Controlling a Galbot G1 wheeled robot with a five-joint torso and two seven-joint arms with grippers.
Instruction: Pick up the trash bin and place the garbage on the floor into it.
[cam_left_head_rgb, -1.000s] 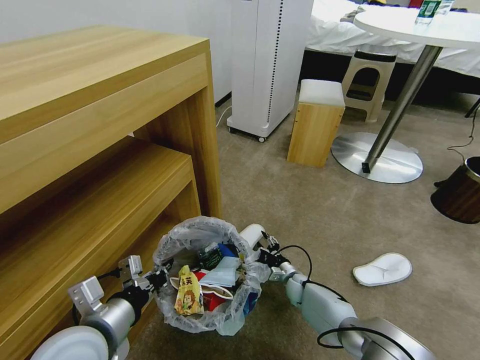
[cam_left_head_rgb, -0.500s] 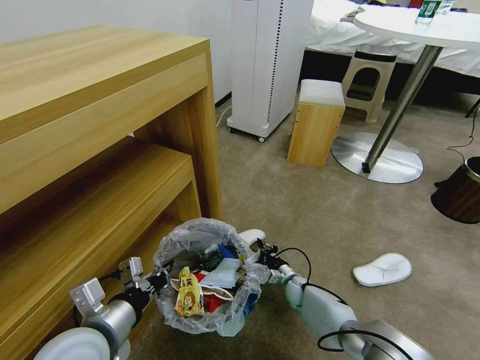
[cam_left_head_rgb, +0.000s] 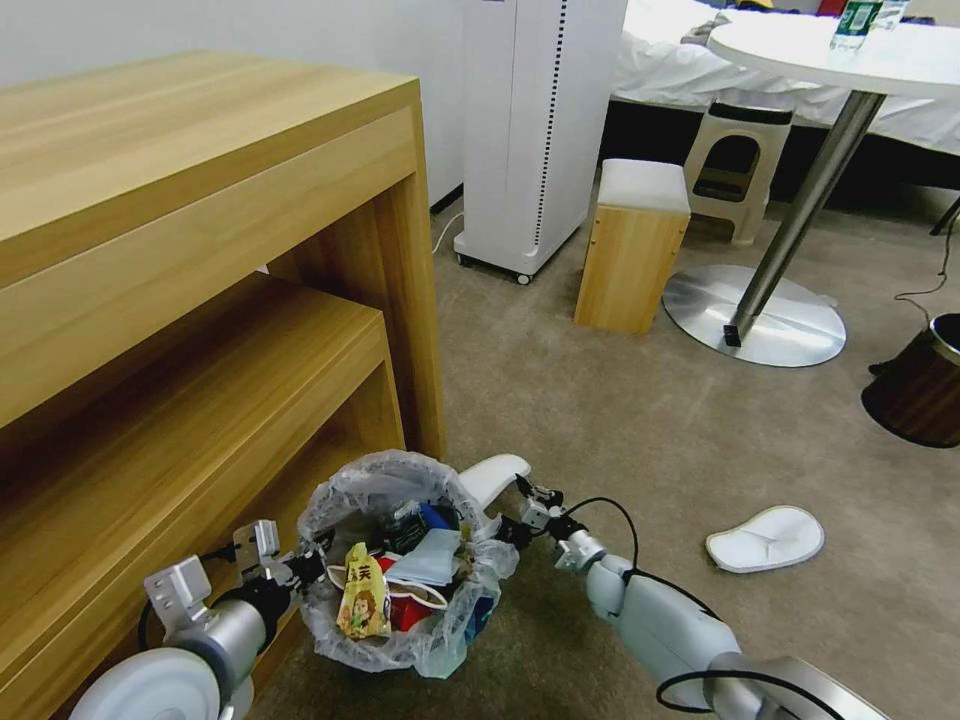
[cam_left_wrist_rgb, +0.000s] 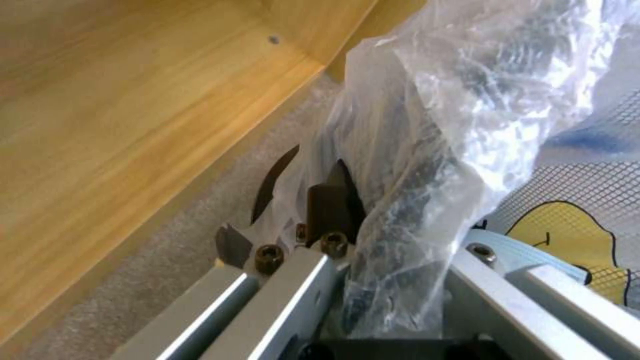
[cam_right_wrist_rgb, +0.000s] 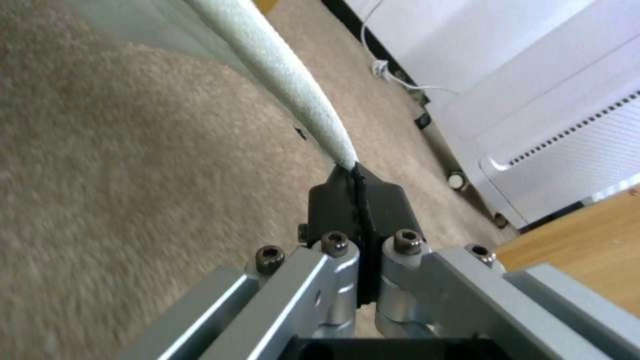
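Down at about 6 o'clock in my head view, right against the foot of the wooden shelf unit (cam_left_head_rgb: 200, 330), sits the trash bin (cam_left_head_rgb: 395, 570). My left gripper (cam_left_head_rgb: 300, 568) is pinched onto its rim at the 9 o'clock side, clamping a bunch of the clear liner bag (cam_left_wrist_rgb: 460, 115) along with the edge. The bin is already pretty stuffed: a yellow snack wrapper (cam_left_head_rgb: 360, 592), a light-blue face mask (cam_left_head_rgb: 425, 560) and some red paper stuff.

My right gripper (cam_left_head_rgb: 520, 525) is at roughly 3 o'clock of the bin, fingers (cam_right_wrist_rgb: 357, 197) closed tight on the edge of a white slipper (cam_left_head_rgb: 490, 475), which sticks up and out toward 12 o'clock just past the rim. A second slipper (cam_left_head_rgb: 765, 537) lies flat on the floor (cam_left_head_rgb: 640, 420) well off at 3 o'clock.

Handling-wise, I reckon the slipper is super light and floppy, a thin foam sole that bends where I pinch it, so an edge grip seems fine but it'll probably wag around. It's shorter than the bin mouth is wide, so I'd guess it doesn't have to go in end-first, though it may just perch on top of the pile. The bin itself looks light too, but the bag is slick and crinkly, so my left hold could slide if only plastic is caught. Gripping the hard rim under the bag is the safer bet.
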